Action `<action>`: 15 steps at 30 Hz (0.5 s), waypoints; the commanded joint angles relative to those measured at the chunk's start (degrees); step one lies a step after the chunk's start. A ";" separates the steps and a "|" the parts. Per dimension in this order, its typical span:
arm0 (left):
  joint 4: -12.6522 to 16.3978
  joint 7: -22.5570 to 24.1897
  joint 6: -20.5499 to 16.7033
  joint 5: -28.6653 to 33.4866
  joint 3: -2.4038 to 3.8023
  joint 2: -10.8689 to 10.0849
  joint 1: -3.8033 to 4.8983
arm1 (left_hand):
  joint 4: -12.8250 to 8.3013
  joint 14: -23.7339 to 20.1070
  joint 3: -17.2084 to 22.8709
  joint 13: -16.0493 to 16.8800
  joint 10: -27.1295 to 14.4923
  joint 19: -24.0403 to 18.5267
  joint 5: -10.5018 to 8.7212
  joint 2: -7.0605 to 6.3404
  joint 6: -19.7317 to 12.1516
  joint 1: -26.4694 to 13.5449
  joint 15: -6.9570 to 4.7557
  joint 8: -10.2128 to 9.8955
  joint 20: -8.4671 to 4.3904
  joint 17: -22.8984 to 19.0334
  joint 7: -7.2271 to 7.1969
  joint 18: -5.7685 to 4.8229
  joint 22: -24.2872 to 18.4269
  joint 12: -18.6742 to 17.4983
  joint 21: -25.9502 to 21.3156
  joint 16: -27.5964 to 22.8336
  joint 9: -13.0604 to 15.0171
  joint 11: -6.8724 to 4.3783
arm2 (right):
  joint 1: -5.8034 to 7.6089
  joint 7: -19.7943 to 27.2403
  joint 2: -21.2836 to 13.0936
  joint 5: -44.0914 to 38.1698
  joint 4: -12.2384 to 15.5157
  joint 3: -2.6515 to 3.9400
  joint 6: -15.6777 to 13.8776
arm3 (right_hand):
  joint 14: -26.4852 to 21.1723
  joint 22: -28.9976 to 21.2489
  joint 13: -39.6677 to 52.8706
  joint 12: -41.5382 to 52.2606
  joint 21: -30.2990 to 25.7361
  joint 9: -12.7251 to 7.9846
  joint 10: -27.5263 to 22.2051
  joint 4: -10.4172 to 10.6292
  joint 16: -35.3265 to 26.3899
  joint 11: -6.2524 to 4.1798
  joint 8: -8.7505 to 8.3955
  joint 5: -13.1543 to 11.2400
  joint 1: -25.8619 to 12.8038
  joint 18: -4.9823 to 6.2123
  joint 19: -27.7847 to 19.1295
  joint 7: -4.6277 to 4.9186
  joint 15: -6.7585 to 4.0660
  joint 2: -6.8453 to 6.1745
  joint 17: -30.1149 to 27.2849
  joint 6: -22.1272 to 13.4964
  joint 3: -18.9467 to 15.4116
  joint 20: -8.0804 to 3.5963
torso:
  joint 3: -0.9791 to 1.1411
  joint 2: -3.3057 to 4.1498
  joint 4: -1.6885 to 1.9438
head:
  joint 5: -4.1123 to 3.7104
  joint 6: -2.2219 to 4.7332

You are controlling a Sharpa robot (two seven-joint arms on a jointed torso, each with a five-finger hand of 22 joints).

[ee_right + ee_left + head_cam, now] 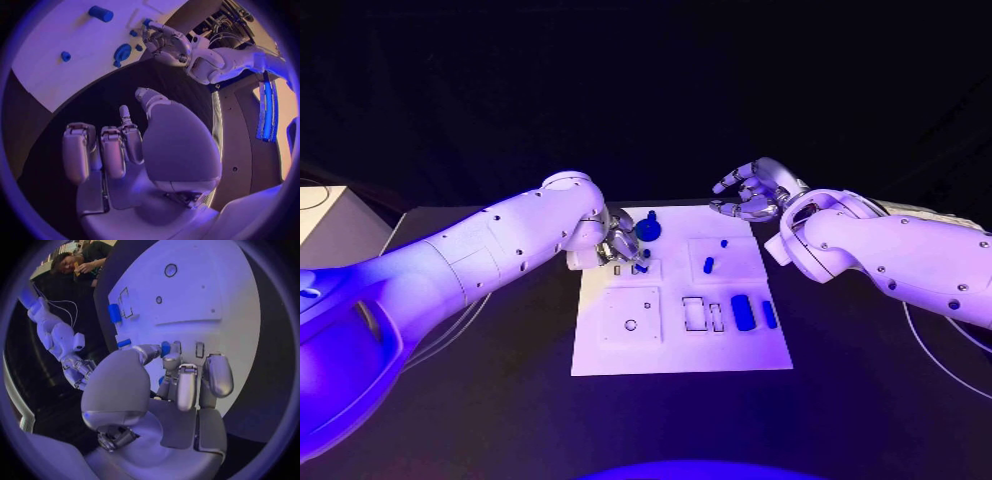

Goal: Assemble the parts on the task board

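Note:
The white task board (682, 352) lies mid-table. My left hand (620, 248) hovers over its far left corner, beside a blue round part (648, 228). In the left wrist view this hand (169, 390) pinches a small blue part (165, 348) between thumb and a finger, just above the board (200, 290). My right hand (750, 192) hangs past the board's far right corner over black table, with its fingers (112, 150) half curled and holding nothing. A blue peg (708, 265), a thick blue cylinder (743, 311) and a blue bar (769, 313) are on the board's right half.
A pale box (329, 225) stands at the table's left edge. Thin cables (935, 340) trail under my right arm. Several recesses (632, 318) mark the board's near left part. The right wrist view shows the round part (122, 52) and my left hand (164, 40).

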 commanded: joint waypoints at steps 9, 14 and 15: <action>2.82 1.46 -3.43 3.61 0.04 -1.93 -0.09 | -4.05 3.96 7.44 -0.73 0.56 0.00 0.26 -0.49 -1.00 -0.29 -0.87 6.60 -0.64 10.40 -0.71 -0.51 0.18 -0.80 0.42 0.24 10.15 -0.85 | -0.04 -0.22 0.09 -0.10 -0.20 0.03 1.36 | 5.36 7.28 7.49 -0.24 -0.33 0.01 -0.40 0.29 -0.19 0.04 -0.14 0.31 -0.23 -0.52 2.84 0.11 0.08 0.14 12.44 -0.34 0.23 0.39 | 0.07 -0.09 0.02 | -0.01 -0.11; 4.34 0.82 -3.91 4.38 0.06 -3.40 -0.10 | -4.06 4.30 8.75 -0.32 1.31 0.20 0.25 -0.83 -0.53 -1.66 -1.19 8.16 -0.86 11.08 -1.21 -0.55 0.44 -0.43 0.55 0.62 12.08 -1.26 | -0.05 -0.28 -0.05 -0.10 -0.22 0.03 1.46 | 5.36 7.28 7.49 -0.24 -0.33 0.01 -0.40 0.29 -0.19 0.04 -0.14 0.31 -0.23 -0.52 2.84 0.11 0.08 0.14 12.44 -0.34 0.23 0.39 | 0.04 -0.12 0.13 | -0.11 -0.13; 4.57 0.72 -3.65 4.50 0.06 -3.63 -0.10 | -4.14 4.46 9.18 -0.03 1.71 0.38 0.27 -0.94 -0.29 -2.03 -1.34 8.66 -0.98 11.41 -1.41 -0.60 0.68 -0.19 0.65 0.81 12.68 -1.44 | -0.06 -0.29 -0.08 -0.10 -0.23 0.03 1.47 | 5.36 7.28 7.49 -0.24 -0.33 0.01 -0.40 0.29 -0.19 0.04 -0.14 0.31 -0.23 -0.52 2.84 0.11 0.08 0.14 12.44 -0.34 0.23 0.39 | 0.04 -0.09 0.11 | 0.01 -0.09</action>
